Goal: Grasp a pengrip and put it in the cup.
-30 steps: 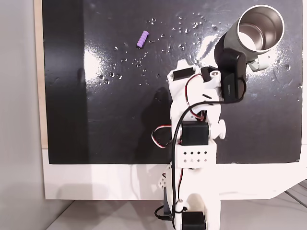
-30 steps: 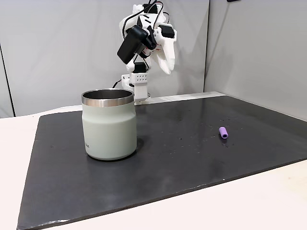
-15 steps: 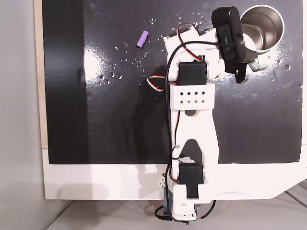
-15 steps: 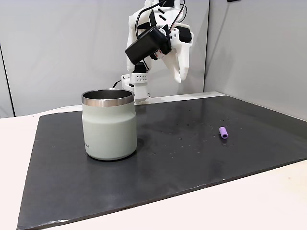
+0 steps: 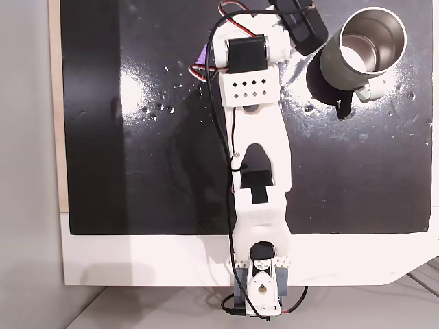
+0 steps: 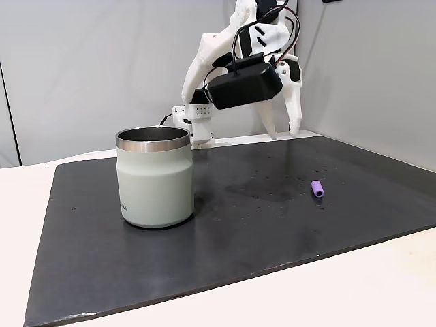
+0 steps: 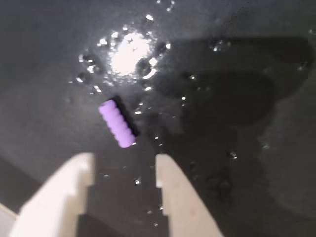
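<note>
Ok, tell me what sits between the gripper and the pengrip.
Nothing solid. In the wrist view the open gripper hangs above bare black mat with a few shiny specks, and the pengrip lies just beyond the fingertips.

One fixed view looks straight down; another looks level across the bench (image 6: 204,272); both share the cup (image 5: 363,44). The wrist view sits close above the mat.
</note>
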`<state>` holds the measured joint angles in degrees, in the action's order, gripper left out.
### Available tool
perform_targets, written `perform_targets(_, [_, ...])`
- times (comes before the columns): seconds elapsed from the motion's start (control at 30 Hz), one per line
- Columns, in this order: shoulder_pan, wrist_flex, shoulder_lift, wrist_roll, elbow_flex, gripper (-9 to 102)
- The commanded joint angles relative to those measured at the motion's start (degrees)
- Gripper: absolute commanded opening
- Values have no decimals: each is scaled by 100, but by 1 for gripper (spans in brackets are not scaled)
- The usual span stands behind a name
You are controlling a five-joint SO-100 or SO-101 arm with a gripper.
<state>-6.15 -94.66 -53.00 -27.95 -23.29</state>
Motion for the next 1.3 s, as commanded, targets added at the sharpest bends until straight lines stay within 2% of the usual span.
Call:
perform_targets(0.0, [-149, -237, 299, -114, 809, 16])
perform_targets(0.57, [-519, -606, 2241, -545, 2971, 18])
perform_targets(1.27, [-659, 475, 3111, -844, 3006, 18])
